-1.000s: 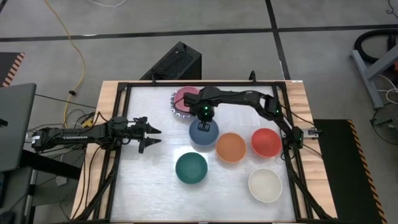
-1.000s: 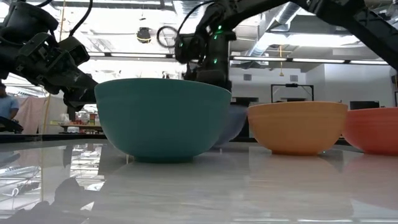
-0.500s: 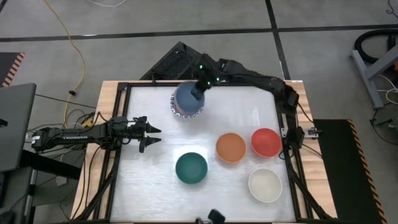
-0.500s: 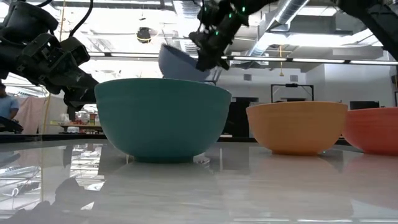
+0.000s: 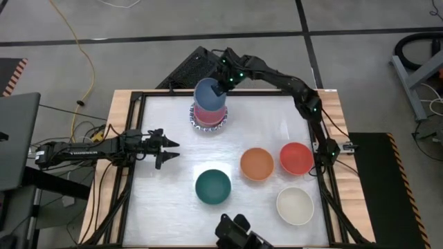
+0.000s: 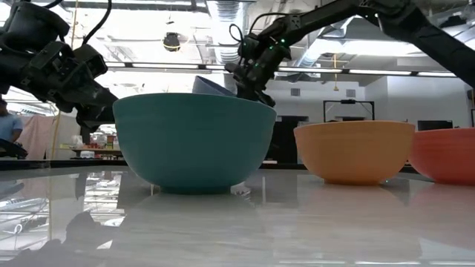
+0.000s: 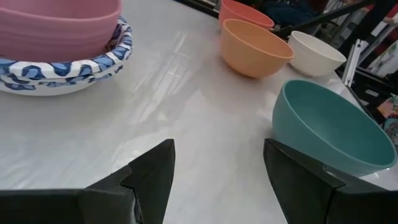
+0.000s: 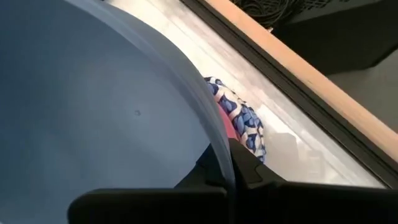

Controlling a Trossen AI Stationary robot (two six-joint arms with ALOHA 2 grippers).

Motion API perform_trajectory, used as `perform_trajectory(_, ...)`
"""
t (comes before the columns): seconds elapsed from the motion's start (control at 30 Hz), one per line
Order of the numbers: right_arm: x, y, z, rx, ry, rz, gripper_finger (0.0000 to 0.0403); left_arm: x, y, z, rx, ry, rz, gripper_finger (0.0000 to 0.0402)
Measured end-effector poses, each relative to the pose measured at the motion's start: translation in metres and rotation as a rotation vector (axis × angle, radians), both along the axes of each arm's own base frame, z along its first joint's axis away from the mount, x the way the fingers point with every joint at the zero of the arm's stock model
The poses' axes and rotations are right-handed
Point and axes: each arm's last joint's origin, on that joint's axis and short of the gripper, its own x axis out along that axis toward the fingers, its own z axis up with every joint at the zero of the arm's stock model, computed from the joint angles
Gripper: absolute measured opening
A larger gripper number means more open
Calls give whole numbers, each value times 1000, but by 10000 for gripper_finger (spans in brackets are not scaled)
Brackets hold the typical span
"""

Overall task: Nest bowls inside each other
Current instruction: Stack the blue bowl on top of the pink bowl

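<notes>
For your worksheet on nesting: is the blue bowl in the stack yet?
Not yet: the right gripper holds the blue bowl above the pink bowl.

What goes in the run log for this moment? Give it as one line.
right claw: shut on blue bowl, above pink bowl in patterned stack | left claw: open, waiting at table's left | loose: green, orange, red, cream bowls

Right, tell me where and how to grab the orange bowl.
Grip the orange bowl by its rim, one finger inside and one outside, coming straight down. It sits upright and open, with a thin wall. Take the side facing the stack, away from the red bowl close beside it. The right gripper grips the blue bowl the same way.
</notes>
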Motion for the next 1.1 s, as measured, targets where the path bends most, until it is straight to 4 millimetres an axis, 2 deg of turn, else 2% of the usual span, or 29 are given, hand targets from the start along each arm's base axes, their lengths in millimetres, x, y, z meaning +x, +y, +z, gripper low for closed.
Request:
perform_trajectory(0.3,3,13,-2,21,79,44,7,0,0,0,3,0,11,235)
perform_trajectory(0.57,3,12,-2,-20,98,13,7,0,0,0,-2,0,12,235)
perform_trajectory(0.67,9,13,-10,-24,110,15,6,0,0,0,-5,0,13,235)
perform_trajectory(0.8,16,10,-33,6,159,20,7,0,0,0,-10,3,14,235)
perform_trajectory(1.1,18,7,-39,-1,169,27,16,0,0,-1,-16,6,5,235)
